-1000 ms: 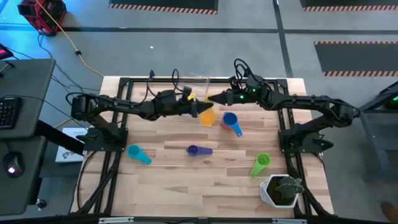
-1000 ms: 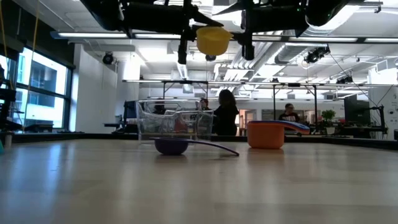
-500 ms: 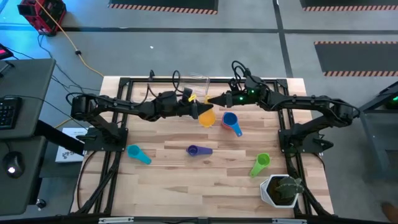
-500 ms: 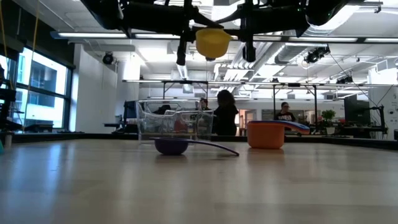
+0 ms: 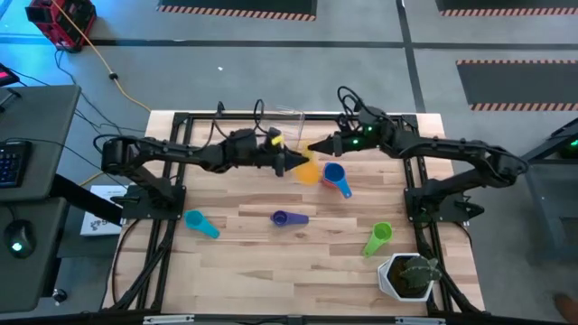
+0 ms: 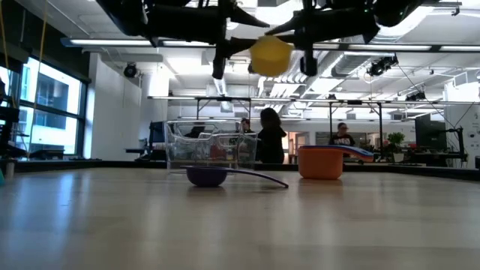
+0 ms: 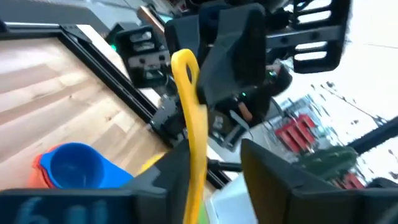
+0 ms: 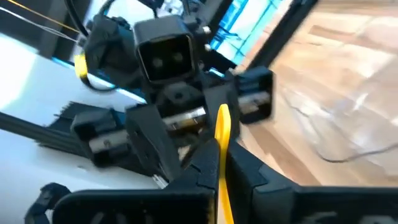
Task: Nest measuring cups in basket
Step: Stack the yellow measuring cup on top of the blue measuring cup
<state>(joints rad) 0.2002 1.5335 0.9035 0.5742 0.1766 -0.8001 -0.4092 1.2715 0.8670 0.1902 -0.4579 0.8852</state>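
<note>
Measuring cups in sight: six in all.
Yellow-orange cup [image 5: 307, 171]: one, in the air between the two grippers.
Blue cup [image 5: 335, 176]: one; it sits in an orange-pink cup [image 6: 321, 163], one, on the table.
Purple cup [image 5: 282, 218]: one.
Teal cup [image 5: 198, 222]: one.
Green cup [image 5: 379, 236]: one.
Basket [image 6: 211, 151]: one, clear plastic, at the far edge of the table.
White pot with green plant [image 5: 409, 277]: one, at a near corner.
Arms: two, each with one gripper, the left gripper [image 5: 282, 163] and the right gripper [image 5: 316, 146].
Persons in the room behind [image 6: 271, 136]: at least three.
</note>
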